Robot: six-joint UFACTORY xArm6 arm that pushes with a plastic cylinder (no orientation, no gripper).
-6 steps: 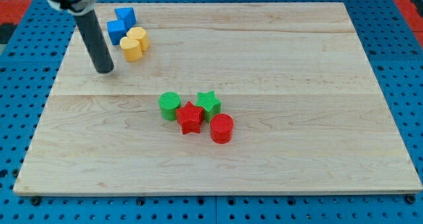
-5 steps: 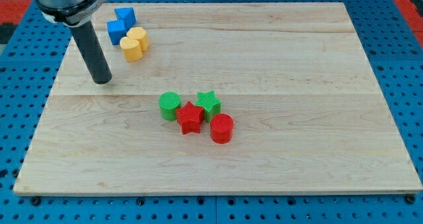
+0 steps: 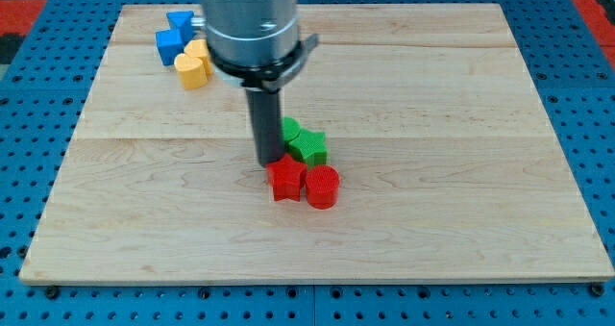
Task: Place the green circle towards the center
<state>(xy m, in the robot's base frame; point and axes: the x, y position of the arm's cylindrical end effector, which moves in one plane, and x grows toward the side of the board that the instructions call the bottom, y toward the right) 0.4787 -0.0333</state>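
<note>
Checking w/ you quick, B: where's the tgt block?

B: Green circle is mid tabletop, mostly hidden behind the rod. Only a green sliver shows on the rod's right, so shape unconfirmed, prob the circle. It looks to be touching the green star, which sits just to its lower right.

A: And the tool state?

B: Tool's a bare rod, no jaws, so nothing to spread, press or pinch. My tip is down at the tabletop, on the view's left of the green pair and just above-left of the red star. Contact w/ the circle: can't tell, the rod covers that edge.

A: Why park it there?

B: My guess: a tip on the circle's left side means any push goes toward the view's right, i.e. toward centre. The circle looks near centre, maybe a bit left and up of it, so prob little travel left.

A: Rest of the cluster?

B: Red circle is touching the red star on its right, both below the greens. They're packed tight, so a push on the circle could shove the green star along too.

A: Others?

B: Yellow blocks and blue blocks sit at the view's top left, well apart, not involved.
</note>
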